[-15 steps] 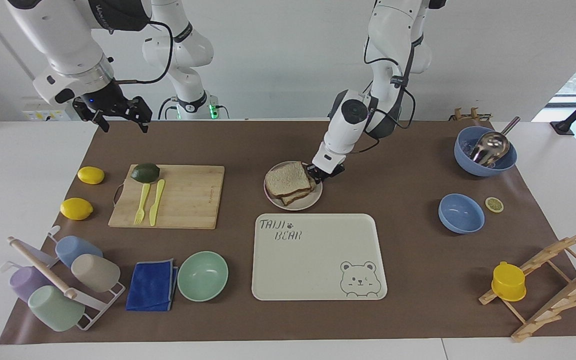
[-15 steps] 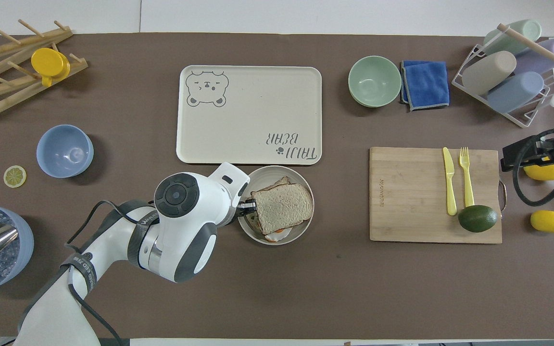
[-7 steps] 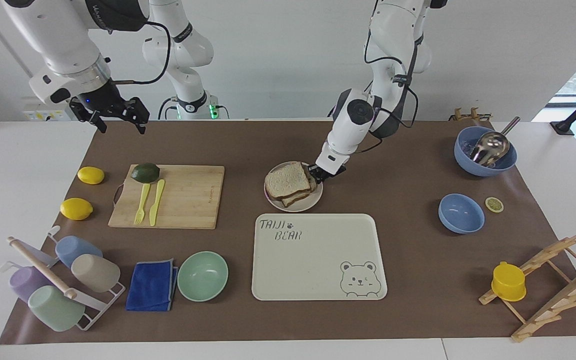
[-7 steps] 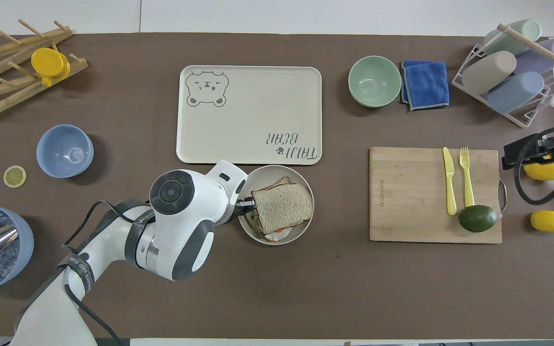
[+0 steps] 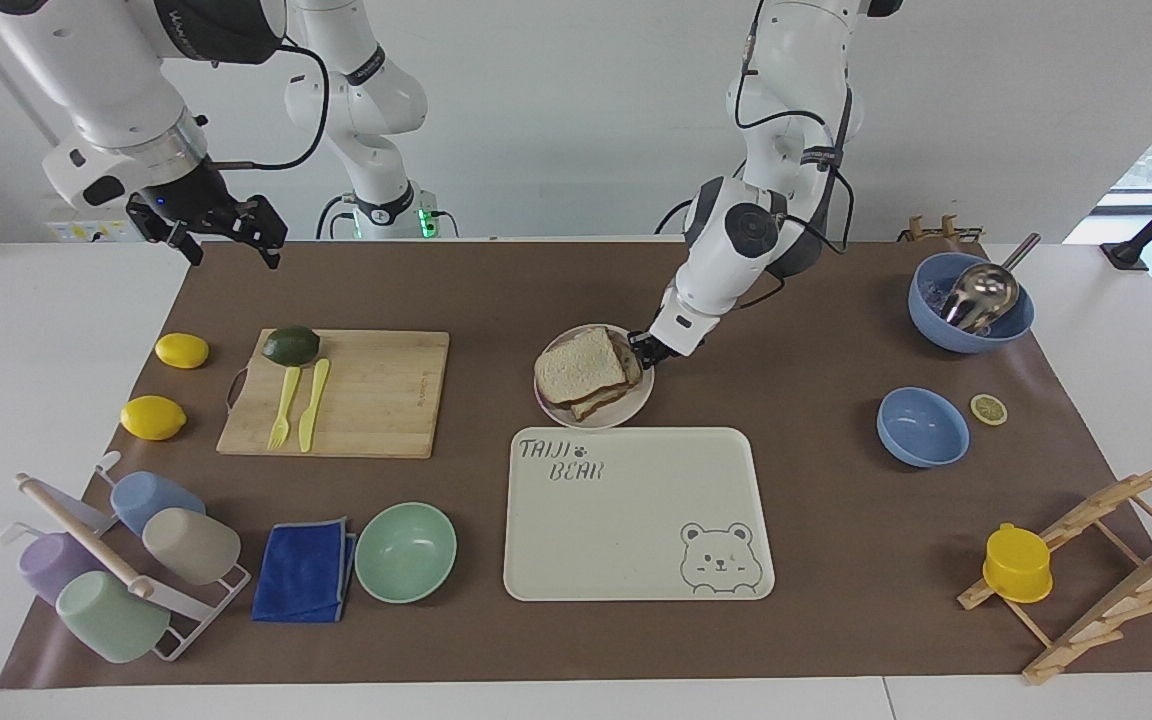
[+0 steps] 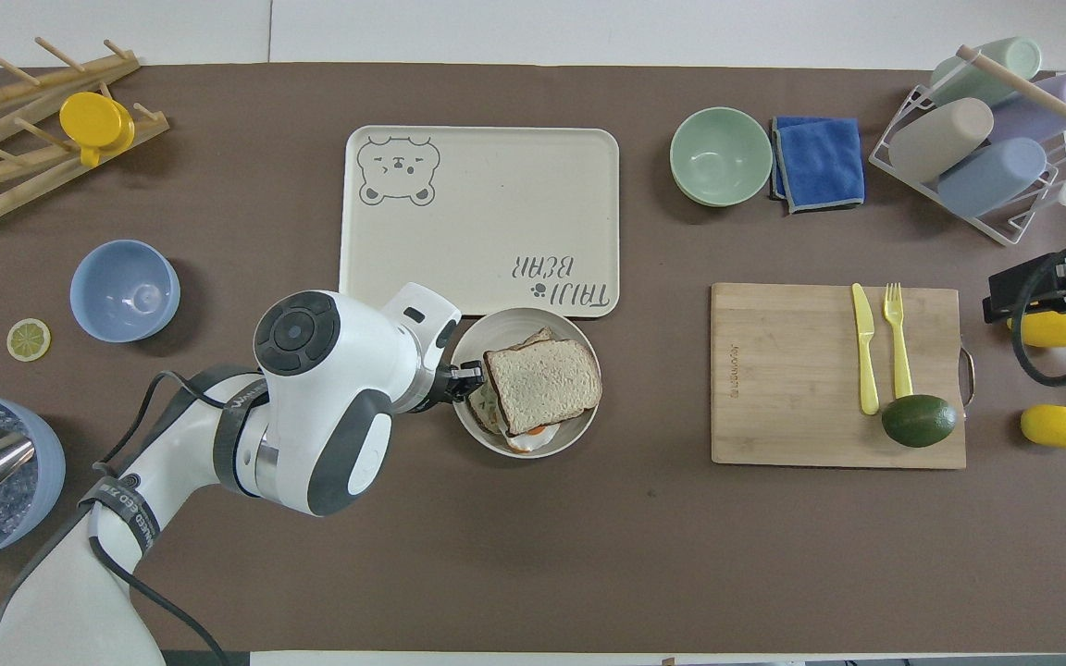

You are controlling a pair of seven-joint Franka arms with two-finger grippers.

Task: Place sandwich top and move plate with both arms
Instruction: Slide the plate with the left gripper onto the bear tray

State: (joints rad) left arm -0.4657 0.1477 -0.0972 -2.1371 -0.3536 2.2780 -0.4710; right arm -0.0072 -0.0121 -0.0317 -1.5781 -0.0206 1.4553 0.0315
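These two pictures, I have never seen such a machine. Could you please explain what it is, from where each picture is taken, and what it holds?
Two white robot arms work at a table. One picture faces them from across the table; the other looks down from above their end. The left gripper is shut on the rim of the plate, which carries the sandwich top on a sandwich, beside the tray. The right gripper waits open in the air, holding nothing, above the table's edge near the cutting board.

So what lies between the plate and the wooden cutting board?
Nothing: in the overhead view only bare brown mat separates the plate from the wooden cutting board. The facing view shows the same empty stretch.
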